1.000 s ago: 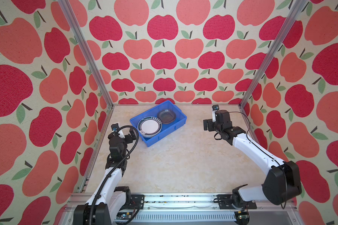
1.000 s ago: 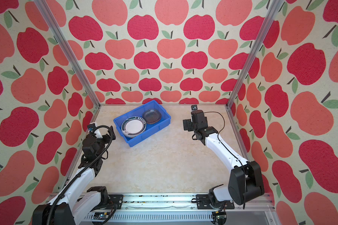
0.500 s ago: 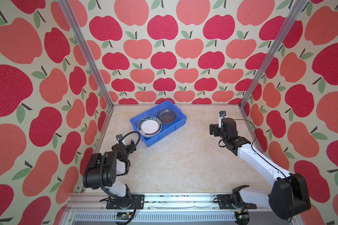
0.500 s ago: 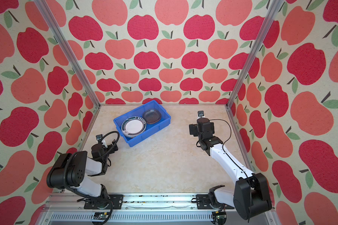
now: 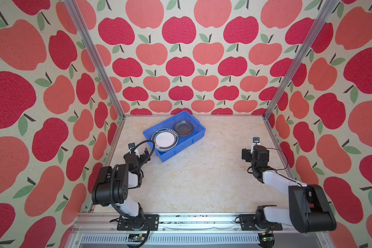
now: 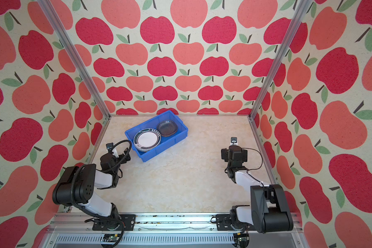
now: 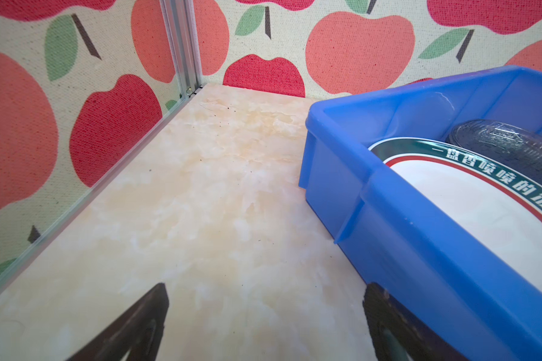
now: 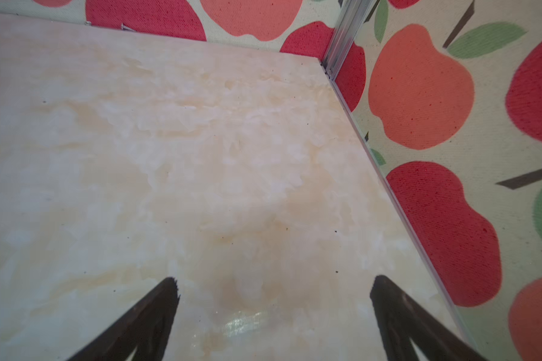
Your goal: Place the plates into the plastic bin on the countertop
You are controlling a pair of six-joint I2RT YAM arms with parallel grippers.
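The plastic bin (image 5: 180,148) (image 6: 161,148) sits slantwise at the back of the countertop (image 5: 202,176). Inside it lie plates: a stack of round white ones with dark green rims (image 5: 164,140) (image 6: 147,140), and beside it a clear textured glass plate (image 5: 183,128) (image 6: 167,128). My left gripper (image 5: 141,154) (image 7: 266,287) is open and empty, low over the countertop, just left of the bin's near corner (image 7: 388,218). My right gripper (image 5: 255,151) (image 8: 274,279) is open and empty by the right rail, far from the bin.
Apple-patterned walls and aluminium rails (image 5: 114,148) close in the countertop on three sides. The left wrist view shows the green-rimmed plate (image 7: 482,200) and the glass plate (image 7: 507,147) over the bin wall. The right wrist view shows bare marble (image 8: 201,156) and the back right corner post (image 8: 341,37).
Both arms have drawn back toward the front and sunk lower. The left arm folded down at the front left; the right gripper moved away from the middle toward the right rail. Bin and plates stayed put.
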